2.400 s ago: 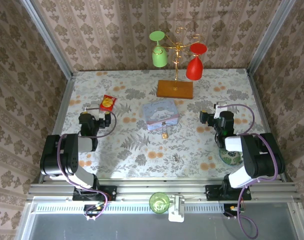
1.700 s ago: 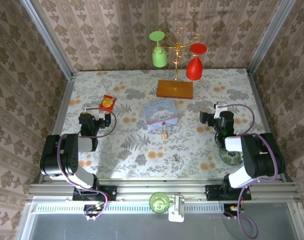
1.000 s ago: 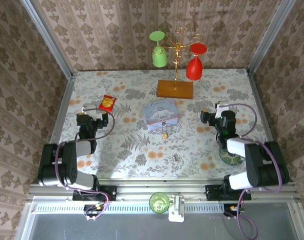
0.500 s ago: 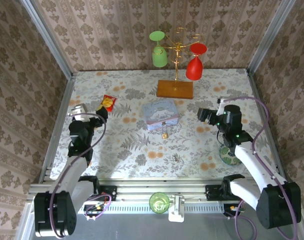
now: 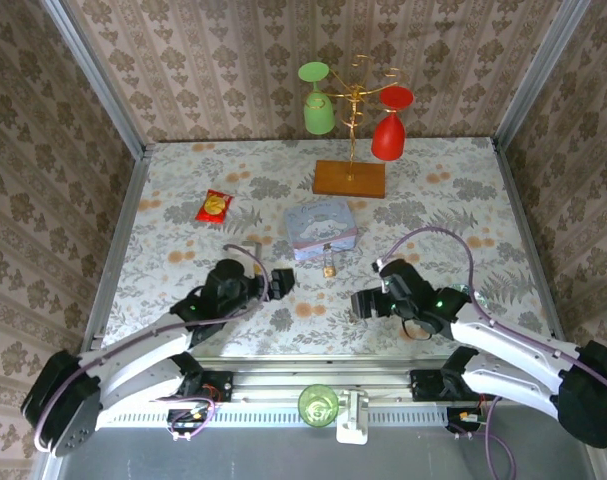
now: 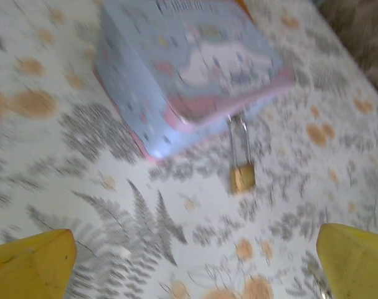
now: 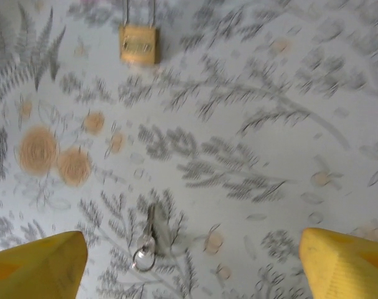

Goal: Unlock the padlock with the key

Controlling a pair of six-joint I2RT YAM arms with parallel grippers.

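Observation:
The small brass padlock (image 5: pixel 329 268) lies on the floral cloth, its thin shackle reaching to the front edge of the pale blue tin (image 5: pixel 321 228). My left gripper (image 5: pixel 280 283) hovers open just left of it; the left wrist view shows the tin (image 6: pixel 189 68) and the padlock (image 6: pixel 242 177) ahead of the wide yellow fingertips (image 6: pixel 33 265). My right gripper (image 5: pixel 361 303) is open, low over the cloth to the padlock's front right. In the right wrist view the key (image 7: pixel 152 227) on its ring lies between the fingertips (image 7: pixel 344 265), and the padlock (image 7: pixel 139 43) lies further ahead.
A red-and-yellow snack packet (image 5: pixel 215 205) lies at the back left. A wooden-based stand (image 5: pixel 349 178) holding a green and a red glass stands behind the tin. A green cup (image 5: pixel 319 403) sits on the front rail. Walls close in the sides.
Both arms have swung in from the table's sides towards the middle: the left gripper now beside the padlock, the right gripper down over the key. Both wrist views are motion-blurred.

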